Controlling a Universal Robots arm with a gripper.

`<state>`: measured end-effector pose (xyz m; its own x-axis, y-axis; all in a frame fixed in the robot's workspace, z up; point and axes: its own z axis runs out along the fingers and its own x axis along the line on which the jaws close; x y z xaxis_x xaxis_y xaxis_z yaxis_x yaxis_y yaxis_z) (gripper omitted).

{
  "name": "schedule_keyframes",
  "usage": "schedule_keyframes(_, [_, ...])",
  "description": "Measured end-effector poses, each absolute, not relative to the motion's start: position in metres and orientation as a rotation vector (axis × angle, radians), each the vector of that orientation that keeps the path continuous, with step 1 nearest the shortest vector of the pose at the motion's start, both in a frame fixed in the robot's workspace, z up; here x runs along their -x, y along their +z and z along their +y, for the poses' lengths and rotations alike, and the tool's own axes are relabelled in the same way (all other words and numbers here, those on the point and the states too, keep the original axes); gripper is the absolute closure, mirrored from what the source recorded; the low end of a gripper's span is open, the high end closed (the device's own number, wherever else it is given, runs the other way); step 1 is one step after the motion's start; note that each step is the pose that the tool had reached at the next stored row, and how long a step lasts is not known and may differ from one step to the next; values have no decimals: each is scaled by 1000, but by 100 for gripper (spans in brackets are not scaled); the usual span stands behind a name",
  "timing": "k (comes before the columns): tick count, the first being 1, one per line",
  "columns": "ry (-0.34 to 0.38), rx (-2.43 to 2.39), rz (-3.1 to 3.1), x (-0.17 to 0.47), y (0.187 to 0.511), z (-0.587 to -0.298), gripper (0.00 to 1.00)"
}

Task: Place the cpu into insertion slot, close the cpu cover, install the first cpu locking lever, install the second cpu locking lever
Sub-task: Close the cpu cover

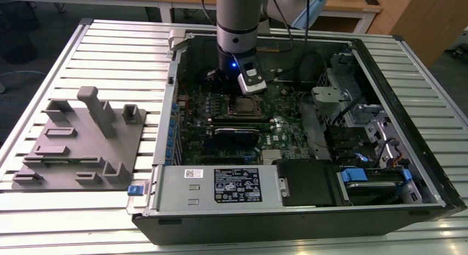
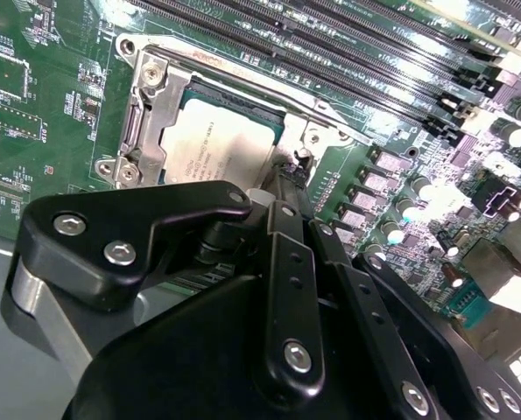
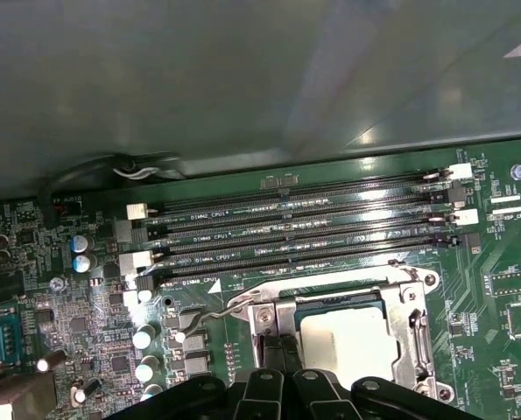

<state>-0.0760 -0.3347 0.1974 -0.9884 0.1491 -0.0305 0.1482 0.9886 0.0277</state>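
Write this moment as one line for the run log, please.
cpu: in insertion slot | cpu cover: down over cpu | gripper: shut, at cover's edge near wire locking lever

Place: a robotics lab or test workshop.
Counter: a ribbed metal counter (image 1: 109,46) of parallel slats carried the work.
Workpiece: an opened computer case (image 1: 292,219) lay on its side, with its green circuit board (image 1: 289,140) bared.
Fixture: a grey moulded holder block (image 1: 73,151) sat beside the case.
Machine: a robot arm (image 1: 238,24) reached down into the case.
Background: wooden desks (image 1: 351,3) stood behind.
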Motion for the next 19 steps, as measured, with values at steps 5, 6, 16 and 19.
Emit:
schedule_keyframes(5, [40, -232, 3100, 76, 202, -335, 90])
schedule_keyframes(6, [40, -232, 3100, 76, 203, -335, 90])
schedule_keyframes(16, [40, -232, 3100, 76, 208, -335, 90])
schedule_keyframes(19, [39, -232, 3100, 72, 208, -335, 90])
